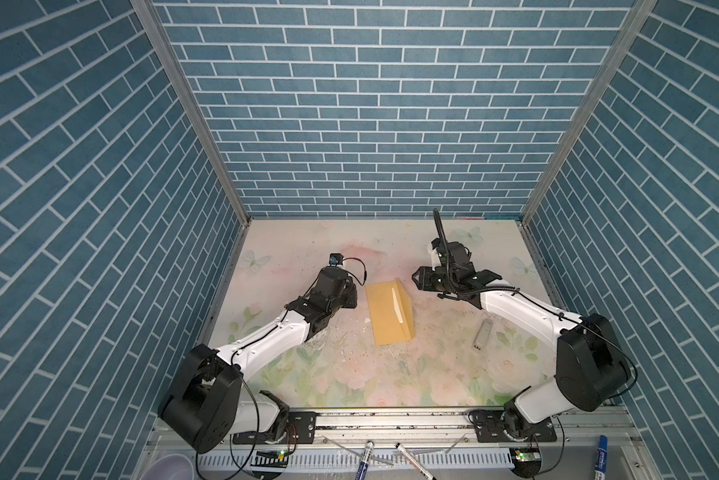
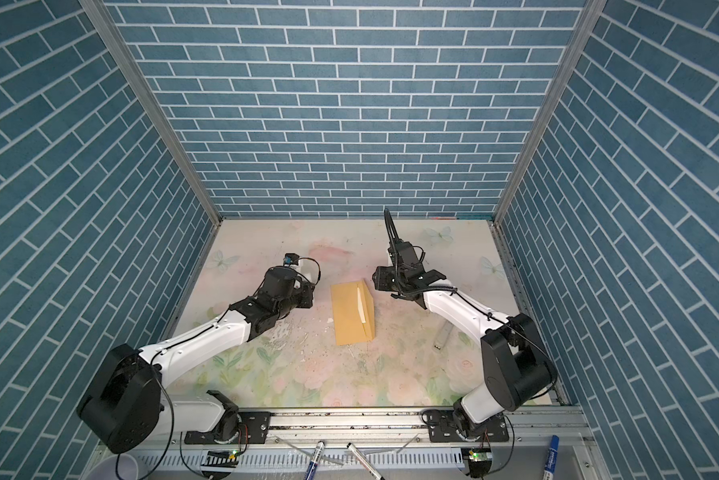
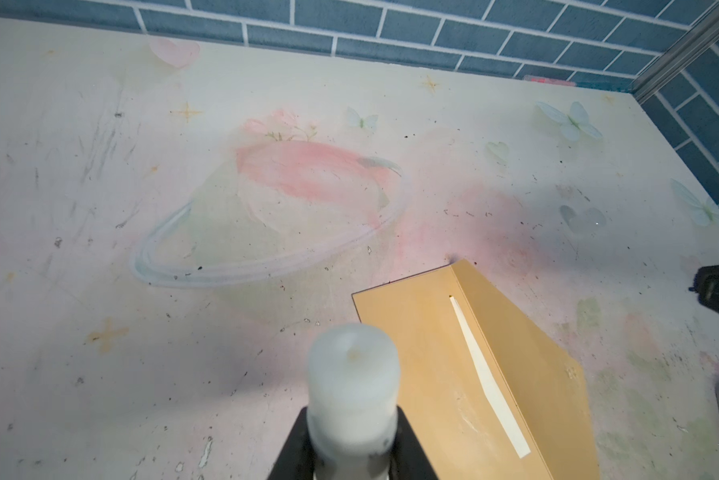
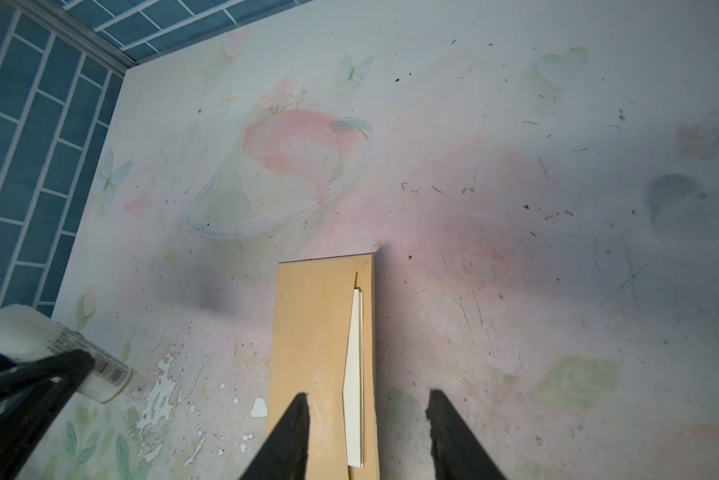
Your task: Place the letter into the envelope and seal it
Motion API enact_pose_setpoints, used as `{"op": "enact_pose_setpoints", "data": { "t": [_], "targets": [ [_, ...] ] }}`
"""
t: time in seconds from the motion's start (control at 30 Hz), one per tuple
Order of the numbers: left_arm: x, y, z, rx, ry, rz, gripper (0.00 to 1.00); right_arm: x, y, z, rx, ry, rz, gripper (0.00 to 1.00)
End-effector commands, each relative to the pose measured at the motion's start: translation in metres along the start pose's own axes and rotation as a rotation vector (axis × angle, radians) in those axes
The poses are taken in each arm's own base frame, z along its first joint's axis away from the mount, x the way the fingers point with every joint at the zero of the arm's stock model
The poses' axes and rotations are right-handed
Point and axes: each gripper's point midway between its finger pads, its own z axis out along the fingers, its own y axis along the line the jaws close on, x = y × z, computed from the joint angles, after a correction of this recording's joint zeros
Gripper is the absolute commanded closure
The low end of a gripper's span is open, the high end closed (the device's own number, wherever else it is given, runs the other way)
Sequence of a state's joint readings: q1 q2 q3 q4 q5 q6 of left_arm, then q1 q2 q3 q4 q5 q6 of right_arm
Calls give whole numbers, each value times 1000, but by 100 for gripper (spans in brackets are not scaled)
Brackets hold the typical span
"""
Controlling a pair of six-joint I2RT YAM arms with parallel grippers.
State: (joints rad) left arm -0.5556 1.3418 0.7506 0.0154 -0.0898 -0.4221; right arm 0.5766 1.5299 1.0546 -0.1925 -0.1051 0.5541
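The left tool (image 3: pixel 351 432) is shut tight on a white glue stick (image 3: pixel 351 382); the stick pokes out past the black fingers (image 3: pixel 411 449) and hangs over the bench (image 3: pixel 141 332), near the envelope (image 3: pixel 424 365) but apart from it; the right tool (image 4: pixel 368 392) is open, with its two black fingers wide apart and nothing held between them; one finger is over the end of the envelope and one is over the bare bench beside it; I cannot tell if they touch the paper; the golden-tan envelope lies in the middle of the bench; its pointed flap (image 3: pixel 528 353) is open, not folded down; a thin strip of the cream letter (image 4: pixel 354 374) peeks out of the mouth; the rest is tucked inside.
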Motion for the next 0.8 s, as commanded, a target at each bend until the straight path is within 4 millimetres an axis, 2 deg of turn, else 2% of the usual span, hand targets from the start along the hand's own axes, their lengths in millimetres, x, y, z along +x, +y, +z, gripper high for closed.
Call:
{"op": "enact_pose_setpoints", "data": {
  "t": [0.0, 0.17, 0.43, 0.53, 0.57, 0.77],
  "targets": [
    [3, 0, 3, 10, -3, -13, 100, 10, -6, 8, 5, 23, 34, 60],
    [8, -1, 9, 20, 8, -18, 100, 13, -6, 10, 3, 36, 36, 68],
    [15, 2, 11, 19, 12, -27, 100, 13, -6, 7, -3, 29, 42, 75],
    [14, 0, 11, 26, 11, -35, 100, 20, -10, 8, 6, 42, 60, 79],
    [26, 5, 13, 17, 34, -33, 100, 22, -10, 10, 2, 49, 65, 80],
    [32, 2, 16, 48, 38, -44, 100, 33, -12, 20, 0, 99, 101, 84]
  ]
}}
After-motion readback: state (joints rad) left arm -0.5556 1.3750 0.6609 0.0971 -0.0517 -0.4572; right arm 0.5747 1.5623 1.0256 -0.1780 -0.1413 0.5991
